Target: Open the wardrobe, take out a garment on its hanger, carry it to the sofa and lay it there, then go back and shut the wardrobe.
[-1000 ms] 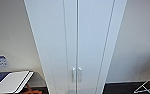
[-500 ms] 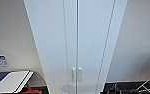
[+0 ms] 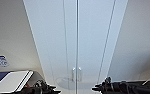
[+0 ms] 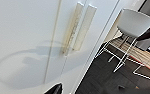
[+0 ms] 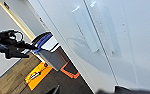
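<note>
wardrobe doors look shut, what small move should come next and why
Probably ease the right gripper forward and up toward the handles. The wardrobe has both doors closed, the paired handles sit either side of the centre seam, and both grippers hang below them, apart from the doors, the left gripper included.

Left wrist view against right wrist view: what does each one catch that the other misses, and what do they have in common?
The left wrist view alone has a white chair on thin metal legs, standing on dark floor beside the wardrobe. The right wrist view alone has a white bin with a blue lid, an orange floor marking and the robot's other arm. Both share the wardrobe's closed white doors and the paired handles at their meeting edge.
</note>
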Robot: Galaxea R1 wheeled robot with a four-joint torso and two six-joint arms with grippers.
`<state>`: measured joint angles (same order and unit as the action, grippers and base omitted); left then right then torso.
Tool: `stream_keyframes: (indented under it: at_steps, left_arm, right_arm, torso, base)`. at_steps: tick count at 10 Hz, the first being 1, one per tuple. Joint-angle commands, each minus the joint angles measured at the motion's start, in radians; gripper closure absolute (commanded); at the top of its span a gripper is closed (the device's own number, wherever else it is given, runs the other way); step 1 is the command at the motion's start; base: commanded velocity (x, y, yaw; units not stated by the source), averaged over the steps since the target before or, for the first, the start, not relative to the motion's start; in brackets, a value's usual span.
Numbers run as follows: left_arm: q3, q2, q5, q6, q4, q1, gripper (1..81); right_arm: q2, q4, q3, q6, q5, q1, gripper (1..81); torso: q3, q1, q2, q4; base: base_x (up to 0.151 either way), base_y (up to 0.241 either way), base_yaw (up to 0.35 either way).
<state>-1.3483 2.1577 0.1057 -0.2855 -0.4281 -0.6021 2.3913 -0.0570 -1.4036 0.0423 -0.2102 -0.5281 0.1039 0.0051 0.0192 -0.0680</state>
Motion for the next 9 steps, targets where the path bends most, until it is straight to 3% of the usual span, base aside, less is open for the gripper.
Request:
stream_keyframes:
  at_steps: [1,3,5,9]
  left_arm:
    - [-0.077,0.044,0.061,0.005,0.026,0.166,1.0]
    - [-0.110,0.070,0.045,0.005,0.026,0.175,1.0]
    - [-0.187,0.111,-0.040,-0.004,0.028,0.175,1.0]
    - [-0.335,0.237,-0.041,-0.027,0.031,0.182,1.0]
  right_arm:
    - [0.088,0.009,-0.109,0.004,-0.049,0.199,1.0]
    - [0.111,0.008,-0.132,0.004,-0.031,0.226,1.0]
    - [0.148,0.006,-0.193,0.021,0.006,0.239,1.0]
    - [0.242,0.002,-0.314,0.021,0.009,0.274,1.0]
  torso:
    - [0.000,0.000,0.000,0.000]
    - [0.000,0.001,-0.001,0.000]
    - [0.001,0.001,-0.002,0.000]
    - [0.002,0.002,-0.002,0.000]
  base:
    - [0.000,0.000,0.000]
    - [0.000,0.000,0.000]
    - [0.000,0.000,0.000]
    - [0.000,0.000,0.000]
